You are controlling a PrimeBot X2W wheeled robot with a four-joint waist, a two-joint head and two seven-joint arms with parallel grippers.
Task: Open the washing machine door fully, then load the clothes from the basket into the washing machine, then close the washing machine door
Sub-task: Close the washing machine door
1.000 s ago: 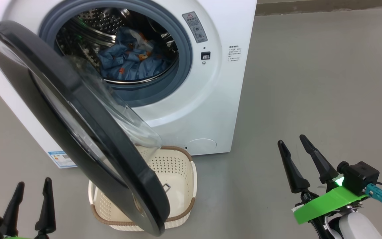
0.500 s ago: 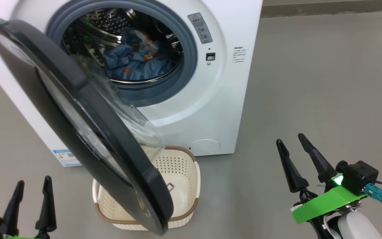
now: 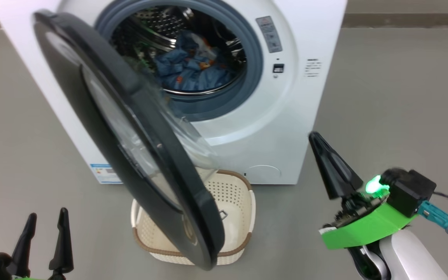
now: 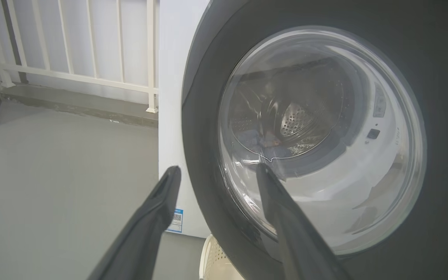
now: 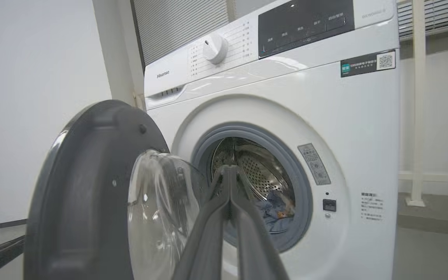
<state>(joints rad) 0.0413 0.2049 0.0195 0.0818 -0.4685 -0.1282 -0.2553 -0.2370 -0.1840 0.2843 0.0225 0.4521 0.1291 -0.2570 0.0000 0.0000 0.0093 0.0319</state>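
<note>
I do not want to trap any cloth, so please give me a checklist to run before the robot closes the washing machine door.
1. clothes wholly inside the drum: ok.
2. grey gasket free of cloth: ok.
3. basket empty: cannot tell, the door hides part of it.
4. right tool shut and holding nothing: ok.
5. left tool open, apart from the door: ok.
</note>
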